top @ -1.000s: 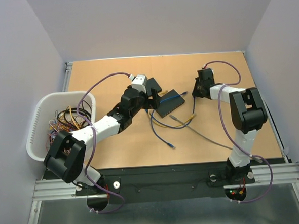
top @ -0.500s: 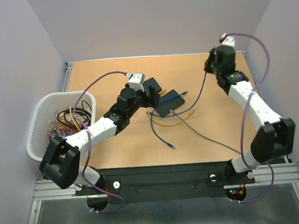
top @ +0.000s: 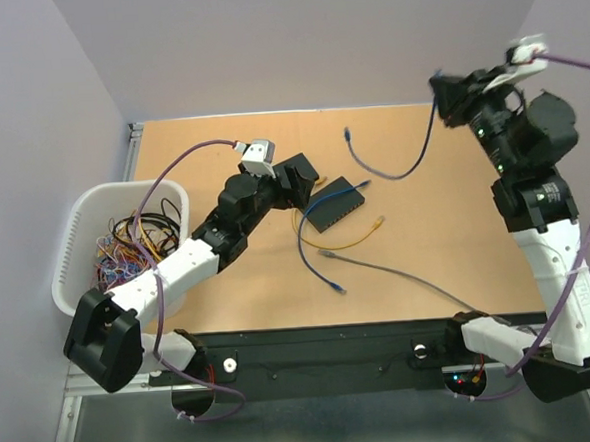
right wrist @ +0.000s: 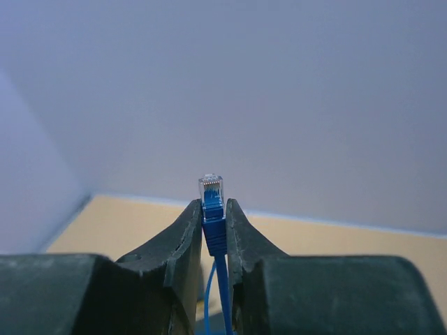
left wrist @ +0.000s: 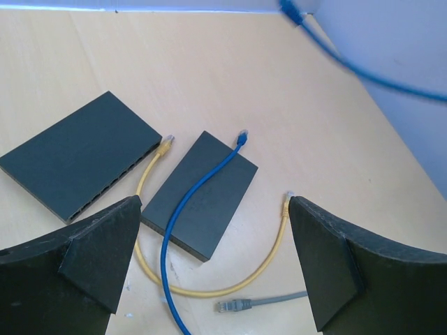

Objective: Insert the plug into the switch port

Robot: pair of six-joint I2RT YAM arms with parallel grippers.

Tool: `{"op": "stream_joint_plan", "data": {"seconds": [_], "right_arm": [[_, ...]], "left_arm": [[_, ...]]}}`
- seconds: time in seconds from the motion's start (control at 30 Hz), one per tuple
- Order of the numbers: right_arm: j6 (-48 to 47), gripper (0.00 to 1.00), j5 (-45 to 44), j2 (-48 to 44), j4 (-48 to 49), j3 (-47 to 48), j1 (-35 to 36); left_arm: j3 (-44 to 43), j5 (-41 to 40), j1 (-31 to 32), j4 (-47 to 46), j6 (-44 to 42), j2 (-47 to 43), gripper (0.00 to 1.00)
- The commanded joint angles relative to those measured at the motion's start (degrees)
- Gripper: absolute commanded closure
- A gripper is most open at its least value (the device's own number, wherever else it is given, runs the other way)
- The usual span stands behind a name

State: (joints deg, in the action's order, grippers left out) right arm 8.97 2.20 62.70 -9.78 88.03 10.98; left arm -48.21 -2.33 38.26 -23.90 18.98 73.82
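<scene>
Our right gripper (right wrist: pixel 213 207) pinches the blue plug (right wrist: pixel 211 187), high at the far right. Our left gripper (left wrist: pixel 213 209) is spread wide above the switch (left wrist: pixel 80 160), mid table (left wrist: pixel 279 91).

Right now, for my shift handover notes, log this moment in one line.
left gripper: open, empty, near switch | right gripper: shut on blue plug, raised above table | insertion: not yet done

Pale lilac walls (top: pixel 314 39), wooden tabletop (top: pixel 455 221)
</scene>
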Motion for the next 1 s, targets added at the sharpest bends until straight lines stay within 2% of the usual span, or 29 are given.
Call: {"op": "stream_joint_plan", "data": {"seconds": [0.0,0.1,0.2,0.43,0.6,0.73,0.9,0.97], "right_arm": [[-0.71,0.99,24.72,0.06,-3.59,-11.88,0.35],[-0.36,1.00,33.02,-1.78,-1.31,-21.56,0.53],[0.61,1.00,36.19,-5.20,2.38,-28.32,1.41],[5.35,1.00,45.86,-6.10,7.75,-32.21,3.60],[3.69,1.00,41.76,-5.39,8.11,-35.73,9.84],[2.81,1.00,34.38,-4.25,8.90,-37.05,19.31],[1.58,1.00,29.28,1.01,8.99,-36.53,24.60],[0.88,0.99,26.20,2.07,8.99,-36.09,26.54]], "left_arm": [[1.18,1.62,0.41,-1.94,1.58,-4.91,0.01],[2.06,3.63,0.41,-1.94,2.90,-8.25,0.01],[4.34,5.92,0.41,-3.07,4.65,-12.63,0.01],[6.36,8.92,0.41,-4.92,7.47,-15.81,0.01],[9.09,11.72,0.41,-10.27,9.58,-14.32,0.01],[11.46,17.88,0.59,-14.50,13.35,-12.04,0.01],[13.22,17.27,2.25,-15.48,15.12,-12.73,0.02],[13.58,16.48,2.61,-14.43,15.29,-13.18,0.07]]}}
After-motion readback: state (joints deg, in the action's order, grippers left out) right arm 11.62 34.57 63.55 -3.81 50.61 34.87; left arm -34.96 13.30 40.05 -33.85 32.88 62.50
